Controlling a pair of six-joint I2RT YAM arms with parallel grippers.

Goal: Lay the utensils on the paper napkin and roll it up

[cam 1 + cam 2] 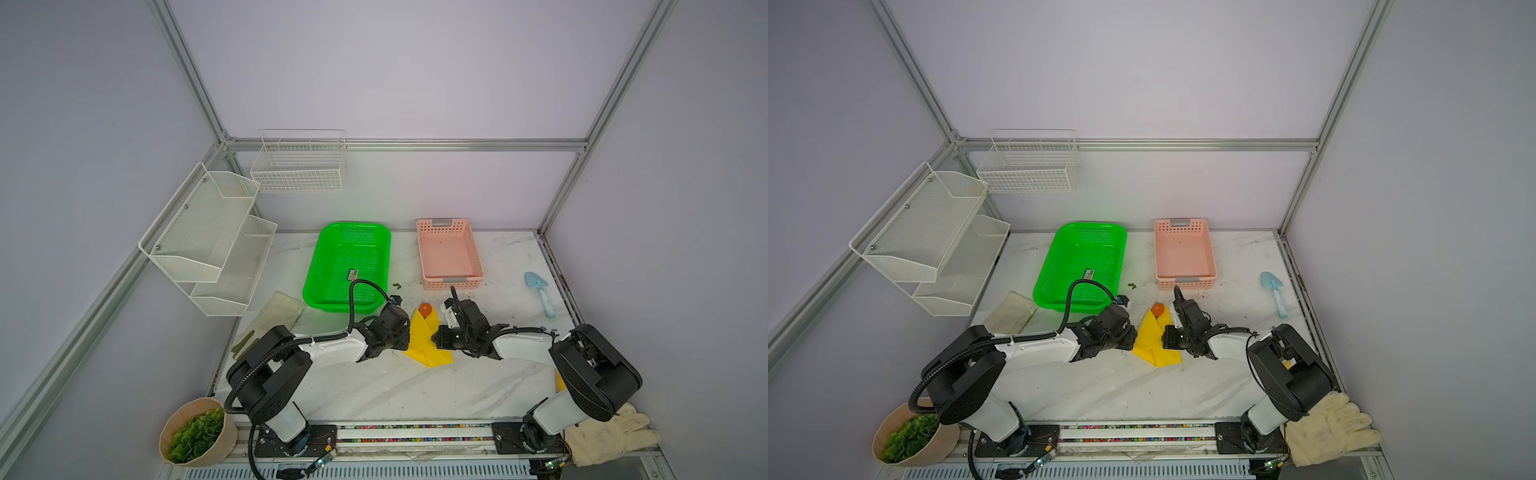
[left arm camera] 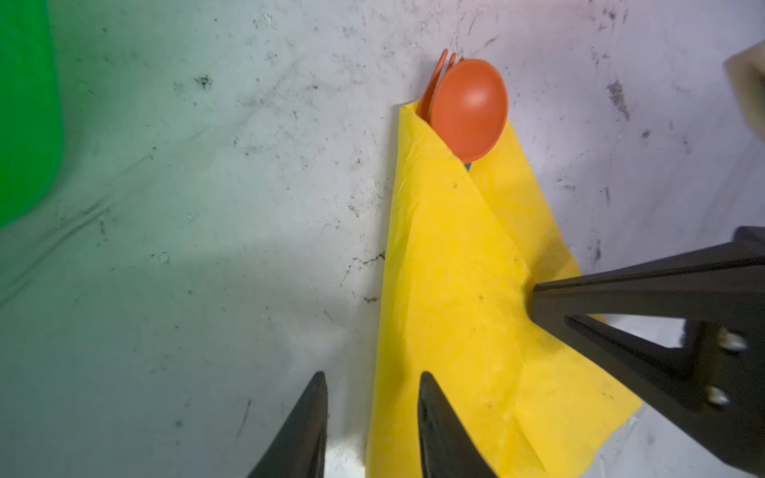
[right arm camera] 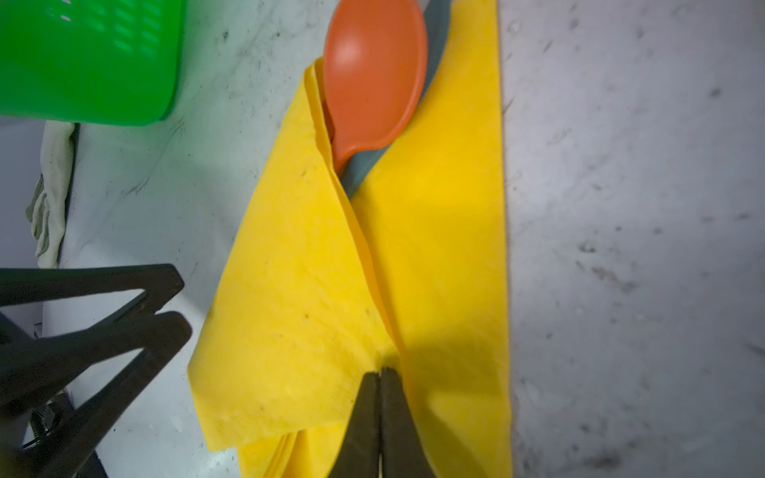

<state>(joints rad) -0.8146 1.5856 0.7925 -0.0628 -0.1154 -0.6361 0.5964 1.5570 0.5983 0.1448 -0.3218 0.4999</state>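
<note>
The yellow paper napkin [image 1: 424, 345] [image 1: 1152, 340] lies mid-table, folded over the utensils. An orange spoon [image 2: 470, 107] [image 3: 374, 70] sticks out of its far end, with the orange fork [image 2: 434, 82] tines behind it and a dull teal piece [image 3: 436, 49] under it. My left gripper [image 2: 372, 374] is open and straddles the napkin's [image 2: 455, 289] left edge, with one finger over paper and one over bare table. My right gripper [image 3: 381, 370] is shut, its tips pinching the puckered edge of the folded-over flap [image 3: 298, 289].
A green basket [image 1: 347, 266] and a pink basket [image 1: 449, 253] stand behind the napkin. A light blue shovel [image 1: 540, 291] lies at the right. Cream gloves [image 1: 282, 309] [image 1: 611, 436] lie at the left and front right. White racks [image 1: 208, 237] hang on the left wall.
</note>
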